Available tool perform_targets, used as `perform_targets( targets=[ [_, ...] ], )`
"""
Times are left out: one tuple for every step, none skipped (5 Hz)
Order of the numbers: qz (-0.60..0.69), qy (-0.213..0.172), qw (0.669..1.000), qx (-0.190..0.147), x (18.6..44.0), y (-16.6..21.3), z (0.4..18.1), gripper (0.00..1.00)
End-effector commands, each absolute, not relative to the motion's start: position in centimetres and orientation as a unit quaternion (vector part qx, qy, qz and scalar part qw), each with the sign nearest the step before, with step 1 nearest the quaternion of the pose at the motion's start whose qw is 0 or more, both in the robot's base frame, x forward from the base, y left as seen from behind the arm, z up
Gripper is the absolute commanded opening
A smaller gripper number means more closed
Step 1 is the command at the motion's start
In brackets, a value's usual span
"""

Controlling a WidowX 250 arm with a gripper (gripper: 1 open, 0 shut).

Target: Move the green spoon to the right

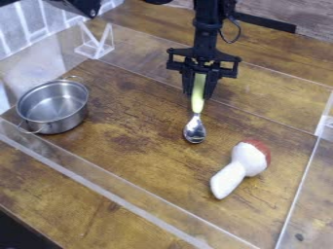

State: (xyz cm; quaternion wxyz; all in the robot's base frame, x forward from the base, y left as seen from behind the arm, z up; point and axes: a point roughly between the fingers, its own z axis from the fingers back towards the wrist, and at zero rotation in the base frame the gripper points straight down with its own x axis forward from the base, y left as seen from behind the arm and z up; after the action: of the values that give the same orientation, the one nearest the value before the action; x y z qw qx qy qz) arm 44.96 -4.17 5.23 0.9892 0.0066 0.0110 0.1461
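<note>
In the one camera view, looking down across the wooden table (pixel 117 146), you see your gripper (pixel 200 78) hanging from the black arm near the top centre, pointing straight down. Its two dark fingers (pixel 186 75) are clamped on the pale yellow-green handle of the spoon (pixel 196 115), so the jaws are grasping it near the handle's upper end. The spoon stands nearly upright below the gripper, handle up, and its shiny metal bowl is at the bottom, touching or just over the wood; you cannot tell which from this angle. It sits roughly in the middle of the table, slightly to the right of centre in the picture. The steel pot (pixel 53 105) stands well apart on the left, upright, and you can see its bare inside. The white mushroom (pixel 240 166) with the red-brown tip lies on its side toward the lower right, near the spoon's bowl but apart from it, with the tip pointing up and to the right. A clear plastic wall (pixel 78 185) rims the work area, running along the near edge and around the sides. A small clear stand (pixel 93 41) sits at the upper left, behind the pot.
</note>
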Motion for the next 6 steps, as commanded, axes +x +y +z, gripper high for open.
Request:
perform_targets(
  targets=[
    [0.101,-0.022,0.995,0.000,45.5,-6.8,8.4,0.00],
    [0.105,-0.022,0.994,0.002,45.7,-8.3,8.2,0.00],
    [0.110,-0.024,0.994,0.006,45.8,-9.4,7.9,0.00],
    [0.118,-0.024,0.993,0.010,45.7,-9.8,7.7,0.00],
    [0.128,-0.024,0.991,0.013,45.7,-10.2,7.6,0.00],
    [0.145,-0.024,0.989,0.015,45.6,-10.9,7.3,0.00]
  ],
)
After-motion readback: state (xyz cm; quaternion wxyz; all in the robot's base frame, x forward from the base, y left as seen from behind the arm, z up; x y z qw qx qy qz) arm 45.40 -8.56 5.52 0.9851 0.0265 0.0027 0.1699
